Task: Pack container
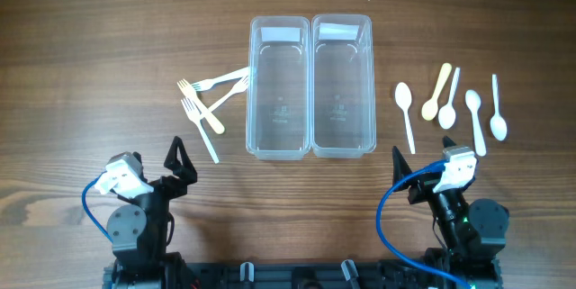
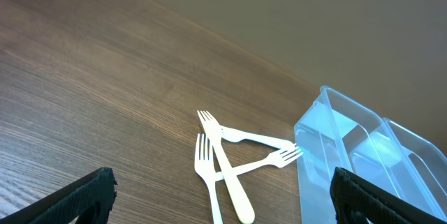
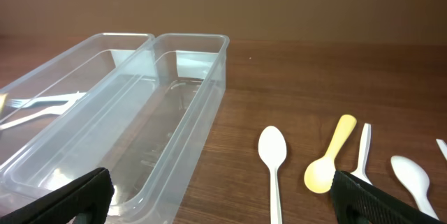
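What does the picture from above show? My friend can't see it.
Two empty clear containers sit side by side in the middle, with four forks piled to their left and five spoons spread to their right. The left gripper and right gripper sit open near the bottom edge.

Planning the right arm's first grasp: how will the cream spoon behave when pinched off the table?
The cream spoon looks like thin plastic lying flat, so probably light and awkward to pinch. Its rounded bowl may rock or pivot if pushed. A white spoon lies close beside it; a nudge could shift both.
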Robot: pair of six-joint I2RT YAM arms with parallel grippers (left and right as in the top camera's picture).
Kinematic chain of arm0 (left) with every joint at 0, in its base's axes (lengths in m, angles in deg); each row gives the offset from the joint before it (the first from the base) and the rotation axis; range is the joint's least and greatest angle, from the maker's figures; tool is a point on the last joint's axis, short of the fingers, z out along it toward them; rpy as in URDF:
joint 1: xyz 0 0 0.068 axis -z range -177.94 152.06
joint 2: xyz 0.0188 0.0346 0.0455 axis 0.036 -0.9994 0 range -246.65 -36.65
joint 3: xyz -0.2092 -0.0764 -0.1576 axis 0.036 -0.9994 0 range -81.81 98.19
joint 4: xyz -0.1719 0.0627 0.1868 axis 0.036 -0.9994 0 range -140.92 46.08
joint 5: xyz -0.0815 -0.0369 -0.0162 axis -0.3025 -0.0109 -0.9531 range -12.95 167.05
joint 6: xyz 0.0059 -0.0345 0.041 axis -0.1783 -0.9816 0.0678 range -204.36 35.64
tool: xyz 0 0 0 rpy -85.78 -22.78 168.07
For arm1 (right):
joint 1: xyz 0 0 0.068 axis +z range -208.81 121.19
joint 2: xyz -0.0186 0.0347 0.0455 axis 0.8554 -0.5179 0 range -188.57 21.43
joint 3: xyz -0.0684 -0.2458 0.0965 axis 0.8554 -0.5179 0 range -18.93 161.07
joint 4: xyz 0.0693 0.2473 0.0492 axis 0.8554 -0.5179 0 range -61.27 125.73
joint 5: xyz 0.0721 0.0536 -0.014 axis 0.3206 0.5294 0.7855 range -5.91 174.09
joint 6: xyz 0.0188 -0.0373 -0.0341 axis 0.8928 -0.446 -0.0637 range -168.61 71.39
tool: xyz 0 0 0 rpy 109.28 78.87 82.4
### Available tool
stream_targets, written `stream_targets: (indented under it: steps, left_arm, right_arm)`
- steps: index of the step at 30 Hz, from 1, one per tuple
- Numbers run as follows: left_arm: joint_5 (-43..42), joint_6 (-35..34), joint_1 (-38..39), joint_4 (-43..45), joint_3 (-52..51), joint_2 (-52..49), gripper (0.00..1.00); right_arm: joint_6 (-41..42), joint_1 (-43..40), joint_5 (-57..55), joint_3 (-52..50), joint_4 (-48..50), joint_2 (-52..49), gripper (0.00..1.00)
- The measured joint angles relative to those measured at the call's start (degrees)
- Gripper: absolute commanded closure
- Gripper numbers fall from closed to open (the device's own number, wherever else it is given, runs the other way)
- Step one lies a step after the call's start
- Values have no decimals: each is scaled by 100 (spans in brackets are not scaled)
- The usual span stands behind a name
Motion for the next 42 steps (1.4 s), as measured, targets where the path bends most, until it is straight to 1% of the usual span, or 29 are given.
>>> stream_targets:
  steps: [31, 34, 38, 42]
  left_arm:
    - [0, -2, 0, 2, 0, 0, 1]
    - [-2, 0, 0, 87, 0, 0, 0]
    - [-177, -4, 0, 103, 0, 0, 0]
    - [-455, -4, 0, -142, 9, -7, 1]
  right_arm:
    - [66, 0, 7, 0, 44, 0, 0]
    - [413, 0, 105, 0, 57, 0, 0]
    - [1423, 0, 350, -4, 52, 0, 0]
    - [1956, 0, 678, -9, 262, 0, 0]
